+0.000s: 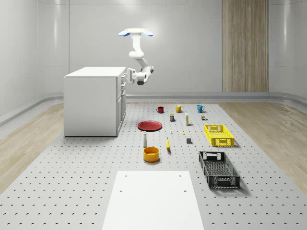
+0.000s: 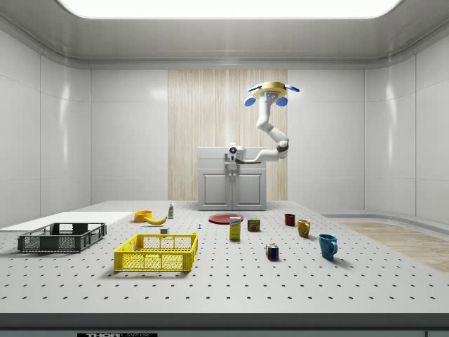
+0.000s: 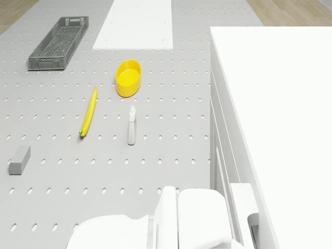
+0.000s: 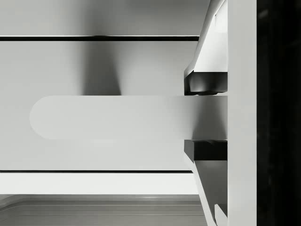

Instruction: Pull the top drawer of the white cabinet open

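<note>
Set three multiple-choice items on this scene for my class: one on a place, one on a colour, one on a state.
1. Where is the drone?
A. Resting on the cabinet top
B. Hovering in front of the cabinet
C. Hovering over the black crate

2. What colour is the plate?
A. Blue
B. Green
C. Red

3. What is the tool doing?
A. Closed on the top drawer's handle
B. Holding the banana
C. Hanging open, far from everything

Key:
1 B: the drone hangs in the air by the drawer side of the cabinet.
2 C: the plate is red.
3 A: in the wrist view the tool has its fingers on both sides of the handle, touching it.
</note>
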